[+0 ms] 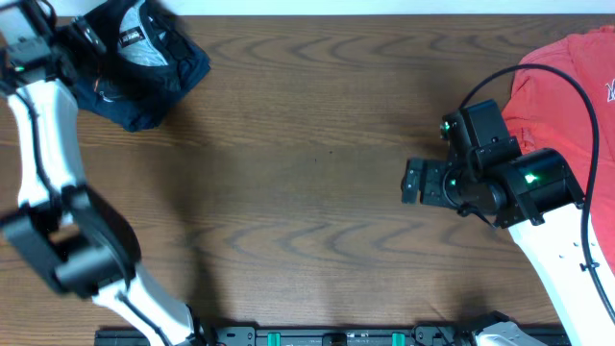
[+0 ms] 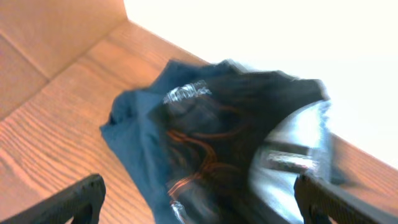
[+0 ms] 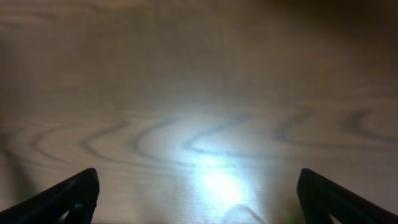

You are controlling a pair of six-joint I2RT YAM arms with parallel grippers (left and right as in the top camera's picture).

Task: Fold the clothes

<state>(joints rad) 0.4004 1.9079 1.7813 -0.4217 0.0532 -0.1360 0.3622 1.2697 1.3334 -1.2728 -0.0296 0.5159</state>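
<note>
The black jersey (image 1: 144, 40) lies crumpled at the table's back left corner, its pale grey inside showing. The left wrist view shows its orange-red lines and a white logo (image 2: 205, 143), blurred. My left gripper (image 1: 85, 35) is at the jersey's left edge. Its fingers (image 2: 199, 202) are spread wide, open and empty, with the jersey between and below them. My right gripper (image 1: 411, 181) hovers over bare wood at the centre right, open and empty (image 3: 199, 190).
A navy garment (image 1: 144, 101) lies under the jersey and also shows in the left wrist view (image 2: 134, 130). A coral-red T-shirt (image 1: 567, 82) lies at the back right, behind the right arm. The wooden table (image 1: 307, 144) lies between the arms.
</note>
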